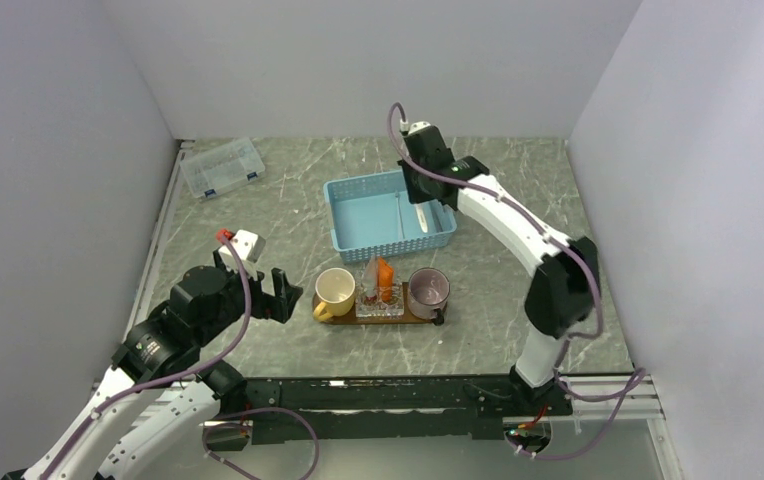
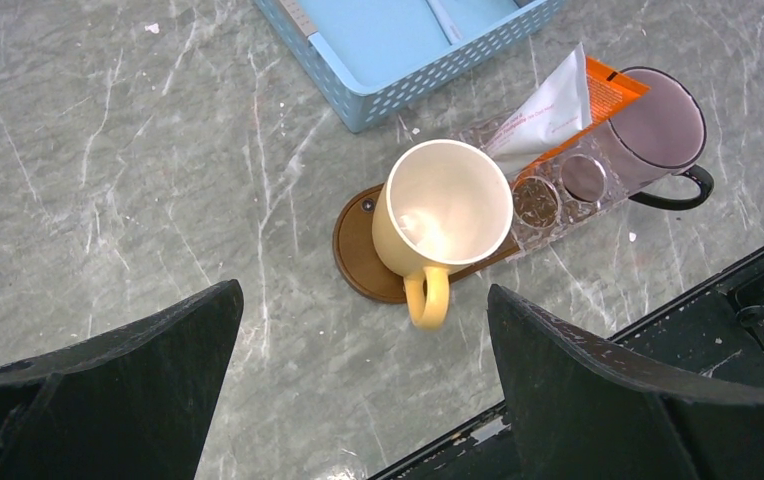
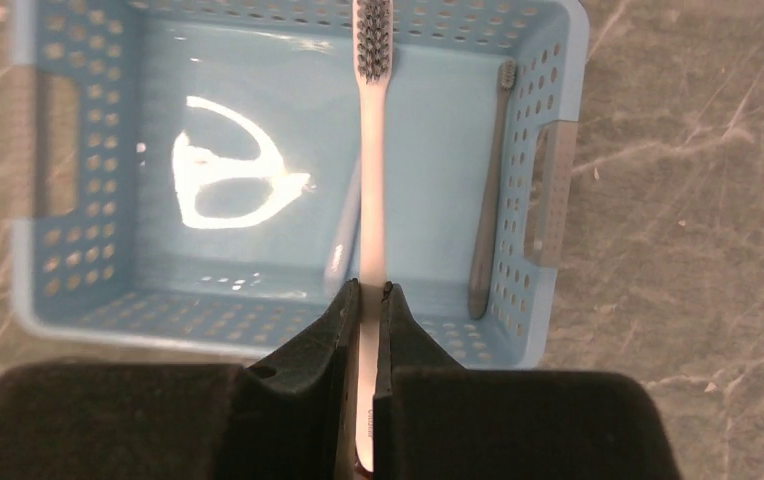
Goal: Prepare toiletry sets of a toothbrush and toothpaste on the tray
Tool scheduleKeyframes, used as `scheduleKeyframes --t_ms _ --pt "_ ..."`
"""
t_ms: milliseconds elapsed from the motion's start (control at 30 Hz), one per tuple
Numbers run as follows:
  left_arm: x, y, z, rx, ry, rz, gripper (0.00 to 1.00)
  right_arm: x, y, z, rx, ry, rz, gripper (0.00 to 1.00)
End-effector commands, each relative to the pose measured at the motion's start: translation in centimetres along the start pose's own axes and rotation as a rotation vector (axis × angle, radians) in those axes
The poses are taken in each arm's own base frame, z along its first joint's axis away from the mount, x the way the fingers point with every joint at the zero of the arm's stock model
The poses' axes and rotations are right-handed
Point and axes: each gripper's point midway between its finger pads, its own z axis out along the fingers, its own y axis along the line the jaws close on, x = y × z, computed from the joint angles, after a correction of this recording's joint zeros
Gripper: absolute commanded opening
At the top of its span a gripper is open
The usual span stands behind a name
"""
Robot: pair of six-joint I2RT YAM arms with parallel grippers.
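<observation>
My right gripper (image 3: 371, 292) is shut on the handle of a white toothbrush (image 3: 373, 150) and holds it above the light-blue basket (image 3: 548, 210), bristles pointing away. From above, that gripper (image 1: 421, 196) hangs over the basket's right part (image 1: 358, 215). A grey toothbrush (image 3: 488, 200) lies inside along the right wall. The dark brown tray (image 1: 375, 319) carries a yellow mug (image 1: 335, 290), a clear holder (image 1: 379, 306) with an orange and a white toothpaste tube (image 1: 384, 277), and a purple mug (image 1: 428, 290). My left gripper (image 1: 263, 291) stands open left of the tray (image 2: 361, 250), nothing between its fingers.
A clear lidded plastic box (image 1: 222, 167) sits at the back left. White walls close in the grey marble table on three sides. The black rail of the arm bases (image 1: 388, 392) runs along the near edge, in front of the tray.
</observation>
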Motion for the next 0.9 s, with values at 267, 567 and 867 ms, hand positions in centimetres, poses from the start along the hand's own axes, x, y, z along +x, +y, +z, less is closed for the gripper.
scheduleKeyframes --t_ms 267,567,867 --pt "-5.5 -3.3 -1.0 0.13 -0.126 -0.092 0.99 -2.1 4.4 -14.3 -0.217 -0.409 -0.022 0.0" --pt "-9.8 -7.5 -3.1 0.336 -0.214 -0.147 0.99 -1.4 8.8 -23.7 -0.61 -0.611 0.043 0.0" --pt "-13.9 -12.3 -6.7 0.617 -0.312 -0.19 0.99 -0.5 11.9 -31.3 -0.989 -0.735 0.109 0.0"
